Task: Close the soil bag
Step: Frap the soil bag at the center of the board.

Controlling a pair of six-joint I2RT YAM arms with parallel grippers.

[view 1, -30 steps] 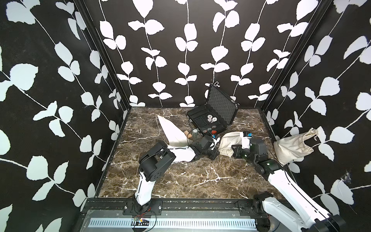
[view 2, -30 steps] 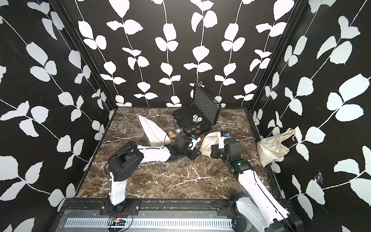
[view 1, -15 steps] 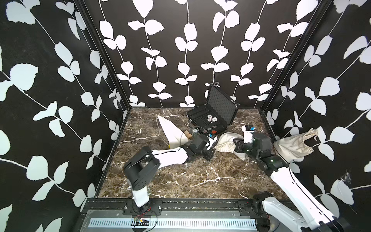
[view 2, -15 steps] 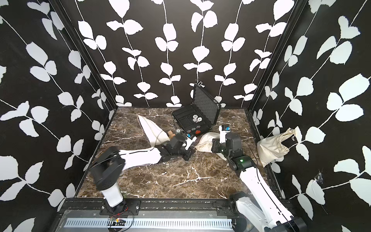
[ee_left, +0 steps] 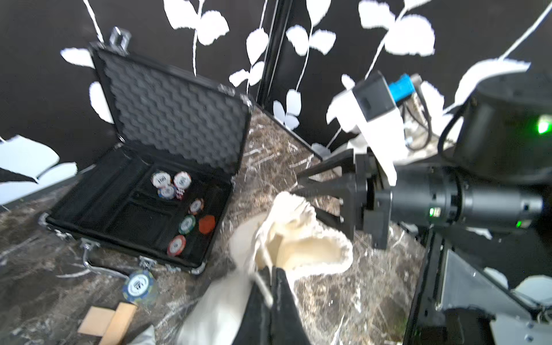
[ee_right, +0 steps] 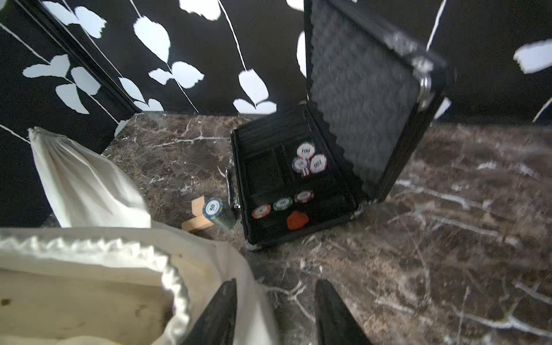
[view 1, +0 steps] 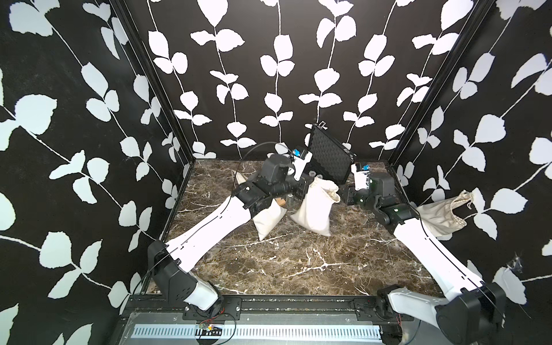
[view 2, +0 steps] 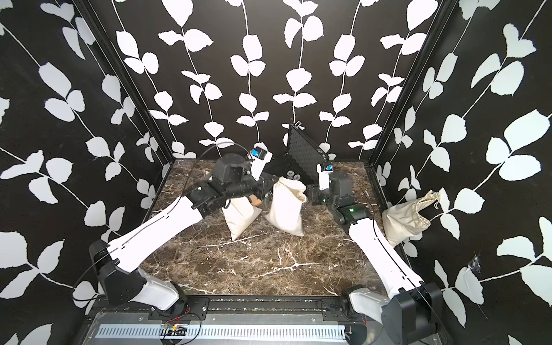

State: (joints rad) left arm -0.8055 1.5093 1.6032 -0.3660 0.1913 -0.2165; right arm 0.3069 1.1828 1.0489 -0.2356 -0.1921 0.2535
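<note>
Soil bag (view 1: pixel 313 209) hangs above the bench (view 1: pixel 298 263) just in front of the open chip case (view 1: pixel 328 155), its mouth gaping. The left jaws are pressed together on the drawstring (ee_left: pixel 264 288) at the bag's rim. The right jaws, also in front of the case, stand apart beside the bag's mouth, gripping nothing.
</note>
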